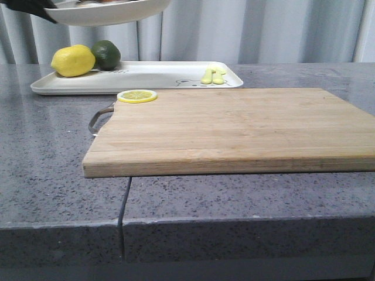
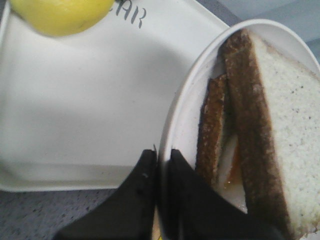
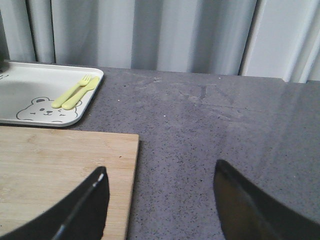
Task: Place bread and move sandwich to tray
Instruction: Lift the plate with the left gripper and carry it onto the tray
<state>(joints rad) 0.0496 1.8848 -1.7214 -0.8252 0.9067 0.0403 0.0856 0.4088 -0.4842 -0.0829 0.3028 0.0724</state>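
Observation:
The sandwich (image 2: 235,150) lies on a round white plate (image 2: 185,115): a fried egg with orange yolk shows between two brown-crusted slices. The bread (image 2: 295,130), pale crumb up, is the upper slice. My left gripper (image 2: 161,157) is shut on the plate's rim, one finger inside and one outside. In the front view the plate (image 1: 108,13) hangs high above the left end of the white tray (image 1: 140,79). In the left wrist view the tray (image 2: 90,100) lies below the plate. My right gripper (image 3: 160,175) is open and holds nothing, over the right edge of the cutting board (image 3: 60,170).
A lemon (image 1: 72,60) and an avocado (image 1: 106,54) sit on the tray's left end, and a yellow fork and spoon (image 1: 213,75) on its right end by the bear drawing. A lemon slice (image 1: 137,96) lies on the wooden cutting board (image 1: 234,129). A curtain hangs behind the grey counter (image 1: 47,175).

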